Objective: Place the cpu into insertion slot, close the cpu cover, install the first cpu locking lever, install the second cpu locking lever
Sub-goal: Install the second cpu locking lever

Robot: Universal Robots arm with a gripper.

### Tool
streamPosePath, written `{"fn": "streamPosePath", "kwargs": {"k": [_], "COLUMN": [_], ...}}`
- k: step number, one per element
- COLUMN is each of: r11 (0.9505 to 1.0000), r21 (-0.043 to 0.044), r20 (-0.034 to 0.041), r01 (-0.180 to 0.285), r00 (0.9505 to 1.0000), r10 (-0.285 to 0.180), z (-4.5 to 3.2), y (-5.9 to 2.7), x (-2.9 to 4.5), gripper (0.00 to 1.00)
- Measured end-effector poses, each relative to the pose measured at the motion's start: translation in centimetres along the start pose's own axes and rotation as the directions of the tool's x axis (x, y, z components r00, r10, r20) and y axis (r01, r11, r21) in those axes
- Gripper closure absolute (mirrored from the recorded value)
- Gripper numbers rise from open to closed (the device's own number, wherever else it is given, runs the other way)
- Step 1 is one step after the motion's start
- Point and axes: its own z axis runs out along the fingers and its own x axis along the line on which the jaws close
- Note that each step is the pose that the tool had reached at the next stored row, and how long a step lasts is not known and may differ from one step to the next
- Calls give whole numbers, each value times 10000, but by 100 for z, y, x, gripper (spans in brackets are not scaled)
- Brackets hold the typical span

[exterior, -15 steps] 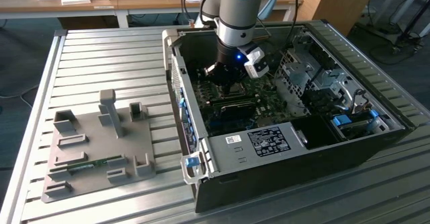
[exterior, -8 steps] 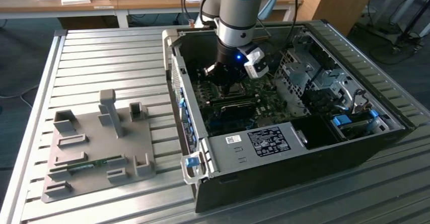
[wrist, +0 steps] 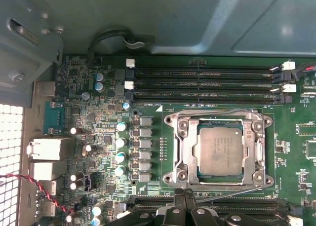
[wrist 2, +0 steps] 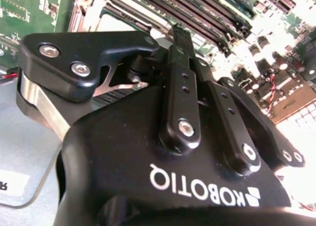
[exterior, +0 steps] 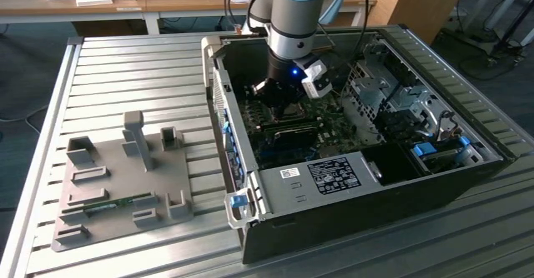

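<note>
While the arm reaches down into the open computer case [exterior: 467, 165] in the exterior view, the gripper [exterior: 284, 106] hangs low over the green motherboard [exterior: 334, 125]. In the first wrist view the cpu [wrist: 218, 150] lies flat in its socket, and the cpu cover [wrist: 186, 152] is closed around it as a silvery frame. A thin wire lever [wrist: 232, 190] runs along the side of the socket nearest to the gripper fingers [wrist: 183, 199], whose tips stand close together just beside the socket frame. They grasp nothing that can be seen. The memory slots [wrist: 202, 83] lie on both sides of the socket. On the slatted table [exterior: 134, 72] beside the case stands a grey fixture plate [exterior: 121, 184]
</note>
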Motion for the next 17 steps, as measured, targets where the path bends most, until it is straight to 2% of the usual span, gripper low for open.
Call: {"fn": "streamPosePath", "kwargs": {"k": [17], "r11": [10000], "r21": [-3], "r20": [0], "r01": [-1], "r00": [10000], "r10": [1], "z": [63], "y": [-3], "x": [19], "gripper": [89]}}
